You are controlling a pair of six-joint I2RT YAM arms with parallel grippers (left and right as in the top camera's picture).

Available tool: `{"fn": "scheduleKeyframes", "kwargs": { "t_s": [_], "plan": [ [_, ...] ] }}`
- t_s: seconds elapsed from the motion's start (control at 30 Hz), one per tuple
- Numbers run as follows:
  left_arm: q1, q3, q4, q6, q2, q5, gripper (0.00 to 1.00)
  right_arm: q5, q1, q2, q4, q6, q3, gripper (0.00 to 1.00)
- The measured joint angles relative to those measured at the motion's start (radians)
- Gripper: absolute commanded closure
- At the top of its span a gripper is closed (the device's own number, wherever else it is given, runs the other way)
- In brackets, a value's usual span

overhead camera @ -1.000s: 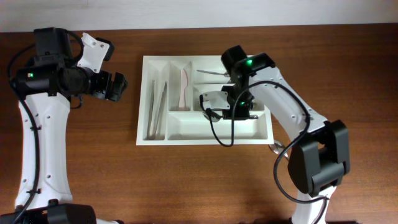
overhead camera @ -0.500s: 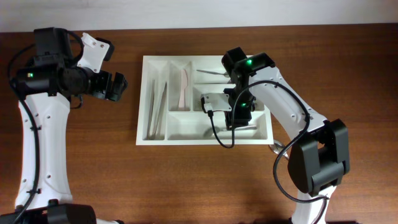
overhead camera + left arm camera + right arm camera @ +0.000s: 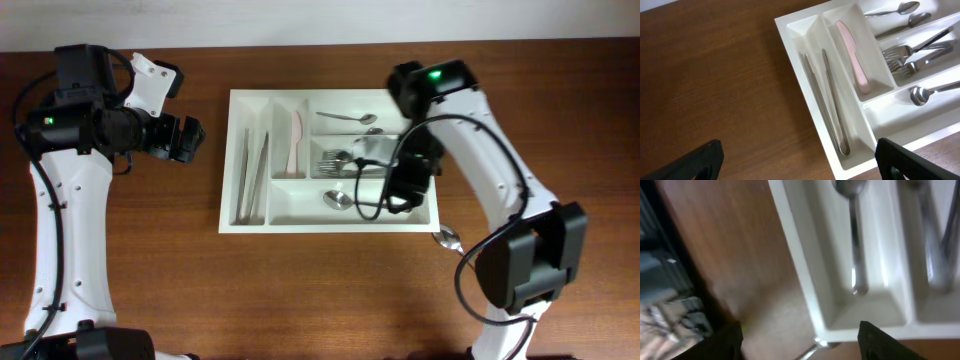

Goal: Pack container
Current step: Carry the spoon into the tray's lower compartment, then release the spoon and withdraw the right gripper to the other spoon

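We judge the tray [image 3: 229, 160] light, stiff, slick; grip its rim. Left gripper [image 3: 797, 150] and right gripper [image 3: 800, 330] both gape empty.

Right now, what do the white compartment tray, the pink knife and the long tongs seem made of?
White compartment tray: likely moulded plastic, smooth, glossy, rounded walls. Pink knife: probably matte plastic, uniform pastel, no glint. Long tongs: polished metal, probably steel, silvery with bright reflections.

- Dark wood worktop [image 3: 150, 260], with a pale wall strip [image 3: 300, 20] along its far edge.
- Steel tongs [image 3: 252, 175] lie just beside a pink knife [image 3: 296, 143].
- Steel forks [image 3: 340, 160] cluster between two teaspoons [image 3: 345, 117] and a larger spoon [image 3: 338, 199].
- A lone spoon [image 3: 448, 238] rests on bare wood.
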Motion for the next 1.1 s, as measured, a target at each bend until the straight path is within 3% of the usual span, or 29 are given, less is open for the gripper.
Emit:
{"fn": "scheduleKeyframes", "kwargs": {
  "t_s": [0.17, 0.4, 0.57, 0.77, 0.9, 1.1],
  "plan": [
    [0.000, 0.000, 0.000, 0.000, 0.000, 0.000, 0.01, -0.097, -0.108, -0.003, -0.039, 0.029, 0.000, 0.24],
    [0.000, 0.000, 0.000, 0.000, 0.000, 0.000, 0.01, -0.120, -0.151, -0.081, -0.044, 0.037, -0.048, 0.16],
    [0.000, 0.000, -0.001, 0.000, 0.000, 0.000, 0.01, -0.090, -0.168, -0.296, -0.001, 0.011, -0.285, 0.16],
    [0.000, 0.000, -0.002, 0.000, 0.000, 0.000, 0.01, -0.060, -0.240, -0.510, 0.208, -0.004, -0.631, 0.16],
    [0.000, 0.000, -0.001, 0.000, 0.000, 0.000, 0.01, -0.012, -0.266, -0.582, 0.255, -0.008, -0.734, 0.16],
    [0.000, 0.000, -0.001, 0.000, 0.000, 0.000, 0.01, 0.048, -0.331, -0.620, 0.283, -0.010, -0.798, 0.03]
  ]
}}
